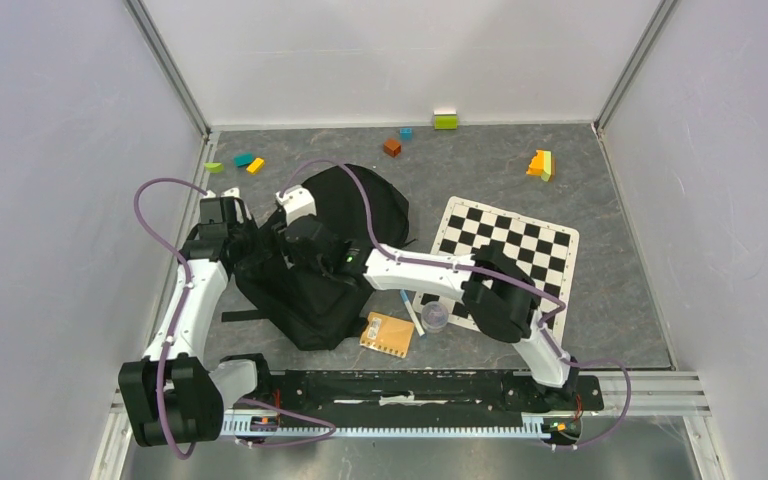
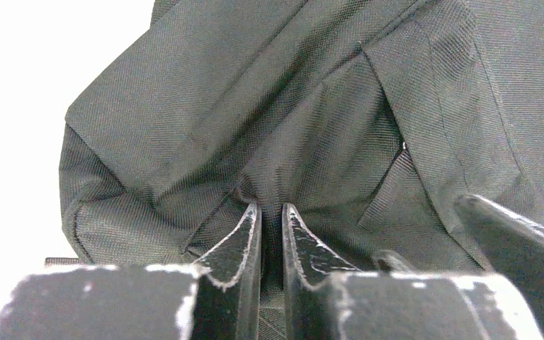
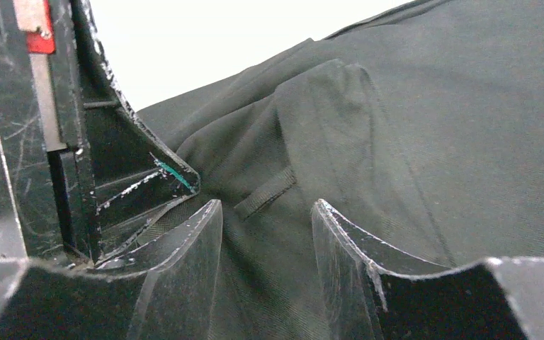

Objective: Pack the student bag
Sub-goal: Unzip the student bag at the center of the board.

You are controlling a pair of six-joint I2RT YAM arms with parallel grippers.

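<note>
The student bag (image 1: 335, 280) is a large black fabric backpack lying on the grey table left of centre. My left gripper (image 1: 258, 243) is at the bag's left upper edge. In the left wrist view it (image 2: 271, 207) is shut on a pinched fold of the bag's fabric (image 2: 269, 106). My right gripper (image 1: 288, 242) is right beside it on the bag. In the right wrist view it (image 3: 268, 204) is open, its black fingers resting on the black fabric (image 3: 411, 127) with a fold and a strap loop between them. The left gripper's finger (image 3: 124, 180) shows close at its left.
A black-and-white checkered board (image 1: 505, 250) lies right of the bag. An orange card (image 1: 388, 334), a pen (image 1: 411, 312) and a small clear cup (image 1: 435, 317) lie by the bag's near right corner. Coloured blocks (image 1: 392, 147) lie along the back, one yellow-orange (image 1: 540, 164).
</note>
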